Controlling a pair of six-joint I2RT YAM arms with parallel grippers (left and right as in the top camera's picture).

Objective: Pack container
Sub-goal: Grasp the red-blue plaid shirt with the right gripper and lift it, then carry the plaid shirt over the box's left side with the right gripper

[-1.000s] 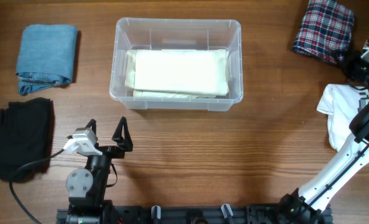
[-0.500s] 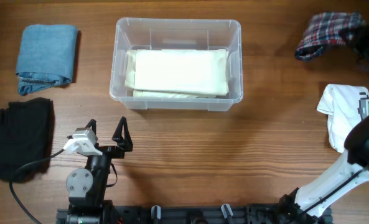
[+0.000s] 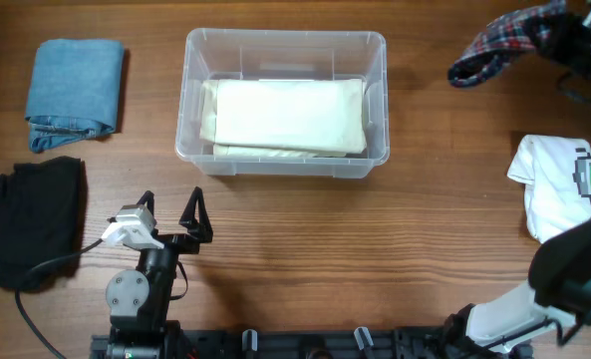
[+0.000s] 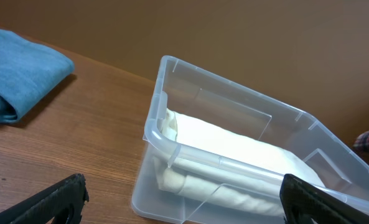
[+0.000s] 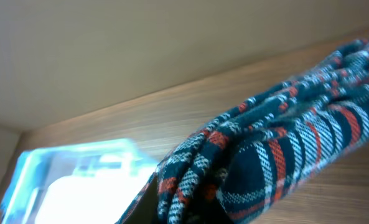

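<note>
Holding red-navy plaid cloth (image 3: 494, 45) clamped shut in R tool (image 3: 559, 28) at desk (image 3: 425, 249) far-right; clear rectangular plastic container (image 3: 275, 36) sits mid-desk to its left, long axis L-R; L tool (image 3: 170, 211) wide open, empty.

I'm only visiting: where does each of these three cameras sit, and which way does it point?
Overhead: above the table, looking straight down on the container, the open left claw and the right claw shut on a plaid garment.
Left wrist: low near the table, facing the container's corner; its dark fingertips show at the bottom.
Right wrist: behind the held plaid garment, looking toward the container.
Shared: all three show the container.
</note>
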